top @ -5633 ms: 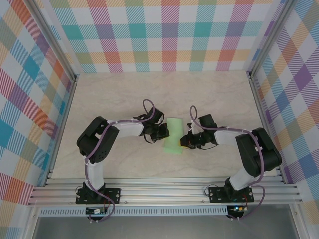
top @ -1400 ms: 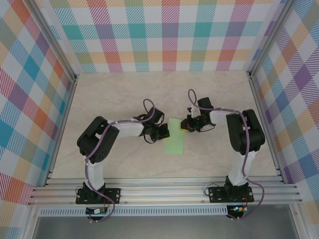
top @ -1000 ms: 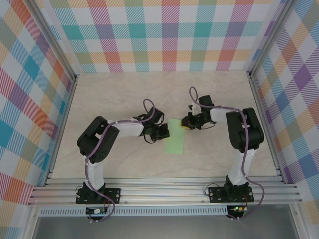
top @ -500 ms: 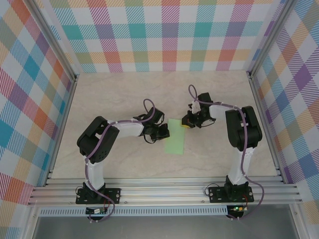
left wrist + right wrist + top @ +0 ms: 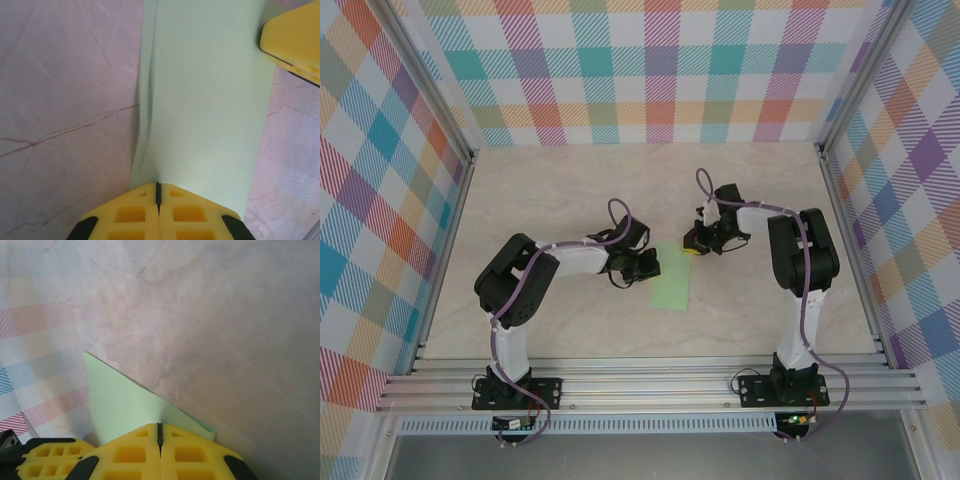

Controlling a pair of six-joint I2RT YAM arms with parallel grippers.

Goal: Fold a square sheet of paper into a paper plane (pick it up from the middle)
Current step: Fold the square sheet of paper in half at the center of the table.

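Plaid walls (image 5: 650,70) stand around the scene on three sides, well away from the sheet of paper (image 5: 670,285). The sheet lies near the middle of the pale marbled table (image 5: 550,190), which spreads out from it in every direction.

The left arm (image 5: 570,258) reaches toward the sheet from its left side, and the right arm (image 5: 800,260) bends in toward the sheet's far right corner.

The sheet itself is pale green and shows as an upright rectangle, longer than it is wide. In the left wrist view the sheet (image 5: 210,90) lies mostly flat, with a slight raised ridge along one long edge. In the right wrist view the sheet (image 5: 120,405) has one corner lifted off the table.

The left gripper (image 5: 645,266) sits at the sheet's left edge; up close, the left gripper (image 5: 158,187) has its yellow fingers pressed together right at the paper's rim. The right gripper (image 5: 693,241) is at the sheet's far right corner, and the right gripper (image 5: 160,427) likewise has its fingers closed tight against the paper's edge. Whether either pair actually pinches paper between its pads cannot be told.
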